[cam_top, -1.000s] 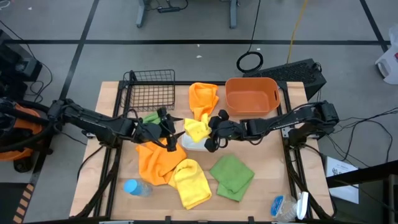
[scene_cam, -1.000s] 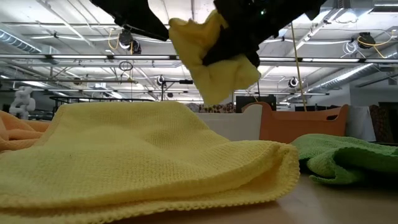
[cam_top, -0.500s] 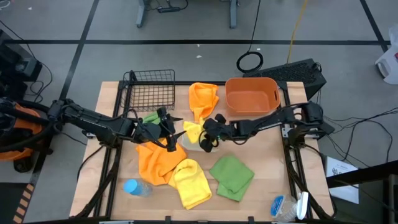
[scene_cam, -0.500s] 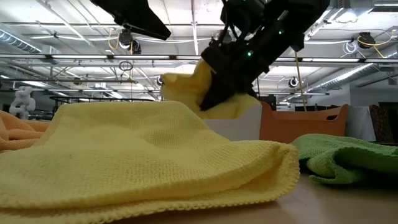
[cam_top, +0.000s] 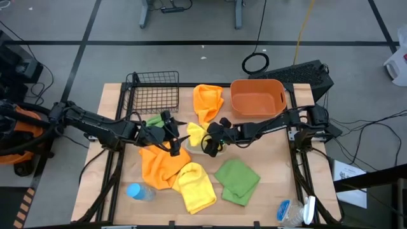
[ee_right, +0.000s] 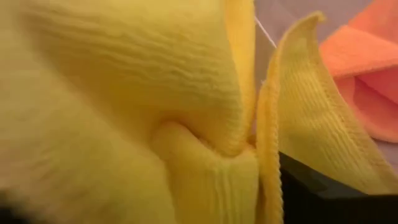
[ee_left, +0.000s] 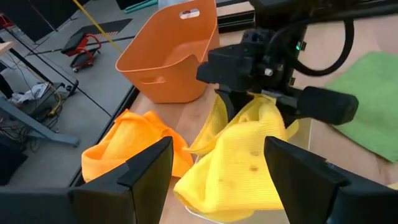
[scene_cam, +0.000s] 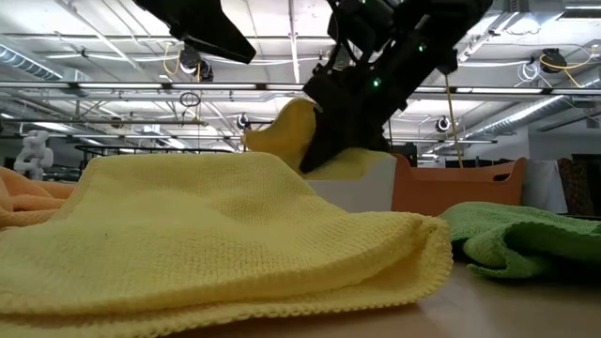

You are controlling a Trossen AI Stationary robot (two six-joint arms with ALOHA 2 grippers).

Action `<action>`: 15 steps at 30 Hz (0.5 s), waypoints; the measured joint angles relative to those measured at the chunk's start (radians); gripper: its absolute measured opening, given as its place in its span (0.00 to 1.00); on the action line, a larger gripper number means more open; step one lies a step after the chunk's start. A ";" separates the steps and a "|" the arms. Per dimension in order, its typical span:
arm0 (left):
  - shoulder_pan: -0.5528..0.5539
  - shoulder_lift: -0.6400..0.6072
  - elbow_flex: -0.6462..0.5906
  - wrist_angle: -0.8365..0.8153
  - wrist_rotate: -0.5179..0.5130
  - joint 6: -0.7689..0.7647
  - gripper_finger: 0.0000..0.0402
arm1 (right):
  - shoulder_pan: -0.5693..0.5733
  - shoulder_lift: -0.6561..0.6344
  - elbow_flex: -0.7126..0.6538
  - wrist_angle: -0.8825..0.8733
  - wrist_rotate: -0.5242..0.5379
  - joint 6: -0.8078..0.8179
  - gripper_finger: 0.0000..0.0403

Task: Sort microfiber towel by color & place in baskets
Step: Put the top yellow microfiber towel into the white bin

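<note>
My right gripper (cam_top: 210, 140) is opening on a yellow towel (cam_top: 196, 135) over the white tray (cam_top: 193, 150) at mid-table. In the low view the towel (scene_cam: 282, 127) sags into the tray (scene_cam: 362, 192). My left gripper (cam_top: 176, 138) is open just left of that towel, and its fingers frame the towel (ee_left: 236, 168) in the left wrist view. Lying flat on the table are a second yellow towel (cam_top: 196, 187), a green towel (cam_top: 236, 180), two orange towels (cam_top: 160, 166) (cam_top: 208, 102) and a small green cloth (cam_top: 152, 119). My right gripper is letting go of a bunched fold at the yellow towel's upper part (ee_left: 254, 111). Its fingers slant down from the table's right. The cloth hangs slack below them, and its lower part rests in the white tray. In the right wrist view, folds of the towel (ee_right: 186, 124) hide the fingers.
The black wire-mesh basket (cam_top: 154, 92) stands at the far left and the orange tub (cam_top: 257, 98) at the far right. A blue bottle (cam_top: 135, 191) lies near the front-left edge. Bare wood shows right of the green towel.
My right gripper has moved down and toward the table's left, now opening on the yellow towel. The towel hung clear in the air a second ago and now sags into the white tray. My left gripper has kept still and open.
</note>
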 joint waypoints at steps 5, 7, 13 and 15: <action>-0.014 0.000 0.000 0.002 0.003 0.008 0.64 | 0.007 -0.003 0.107 -0.206 -0.030 -0.037 0.61; -0.015 0.000 0.000 0.001 0.003 0.009 0.64 | 0.007 -0.003 0.148 -0.269 -0.051 -0.052 0.65; -0.015 0.000 0.000 0.000 0.003 0.009 0.64 | 0.007 -0.003 0.249 -0.469 -0.061 -0.046 0.68; -0.015 0.000 0.000 -0.003 0.003 0.009 0.64 | 0.007 -0.003 0.263 -0.478 -0.097 -0.044 0.66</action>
